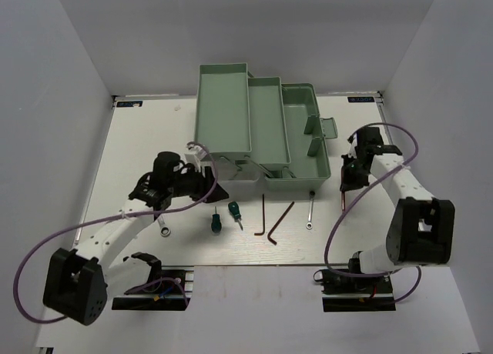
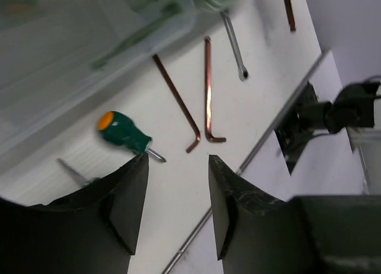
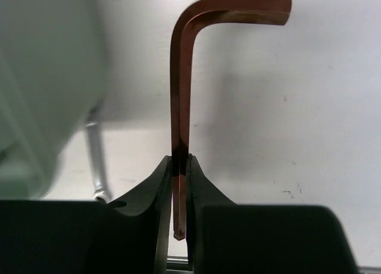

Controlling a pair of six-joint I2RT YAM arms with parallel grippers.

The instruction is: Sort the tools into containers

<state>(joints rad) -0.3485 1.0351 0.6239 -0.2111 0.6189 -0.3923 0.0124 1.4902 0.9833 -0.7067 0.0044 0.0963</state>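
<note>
My right gripper (image 3: 180, 167) is shut on the long shank of a coppery L-shaped hex key (image 3: 178, 95), whose short leg points right above the table. From above, that gripper (image 1: 347, 183) sits just right of the mint-green toolbox (image 1: 231, 115). Hovering in front of the toolbox's left corner, my left gripper (image 1: 208, 188) (image 2: 178, 167) is open with nothing between its fingers. Beyond it lie a green-handled screwdriver (image 2: 122, 133), two hex keys (image 2: 178, 104) (image 2: 208, 89) and a silver wrench (image 2: 234, 44). Two screwdrivers (image 1: 216, 222) (image 1: 234, 210) lie side by side on the table.
A second silver wrench (image 1: 163, 229) lies partly under my left arm. Purple cables (image 1: 46, 246) (image 1: 347, 208) loop beside both arms. The toolbox trays stand folded out at the back of the white table (image 1: 139, 138), walled in on three sides.
</note>
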